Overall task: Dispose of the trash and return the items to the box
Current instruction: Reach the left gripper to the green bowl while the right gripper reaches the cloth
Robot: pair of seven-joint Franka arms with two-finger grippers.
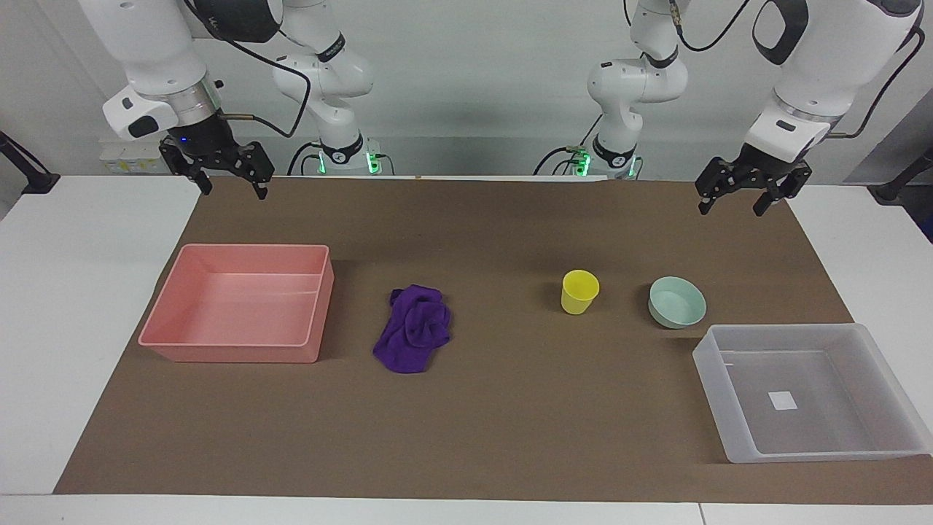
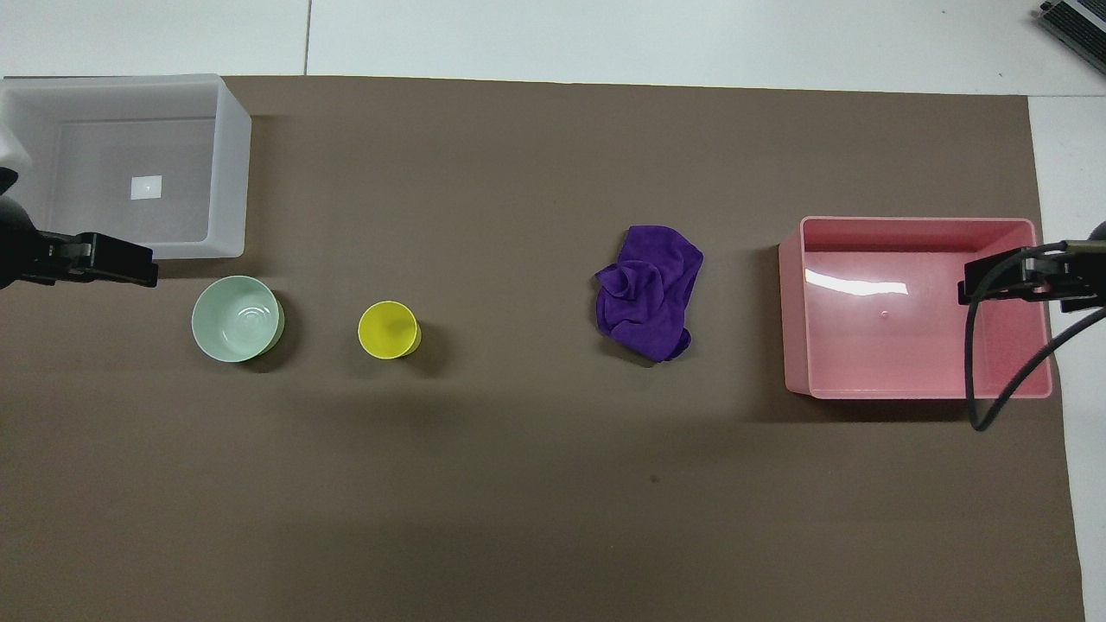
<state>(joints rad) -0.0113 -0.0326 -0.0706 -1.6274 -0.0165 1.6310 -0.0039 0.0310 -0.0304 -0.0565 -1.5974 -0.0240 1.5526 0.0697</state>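
Note:
The purple rag (image 1: 414, 328) (image 2: 650, 292) lies crumpled on the brown mat, beside the pink tub. The yellow cup (image 1: 579, 292) (image 2: 389, 330) stands upright. The mint-green bowl (image 1: 677, 301) (image 2: 237, 318) sits beside it, toward the left arm's end. The translucent box (image 1: 718, 394) (image 2: 229, 173) is empty, with a white square on its bottom; it lies just farther from the robots than the bowl. My left gripper (image 1: 732, 208) (image 2: 95, 257) hangs open and empty, raised over the mat at the left arm's end. My right gripper (image 1: 233, 189) (image 2: 1020, 276) hangs open and empty, raised at the right arm's end.
An empty pink tub (image 1: 233, 351) (image 2: 795, 302) stands on the mat at the right arm's end. The brown mat (image 1: 510, 423) covers most of the white table (image 1: 73, 292), which shows bare at both ends.

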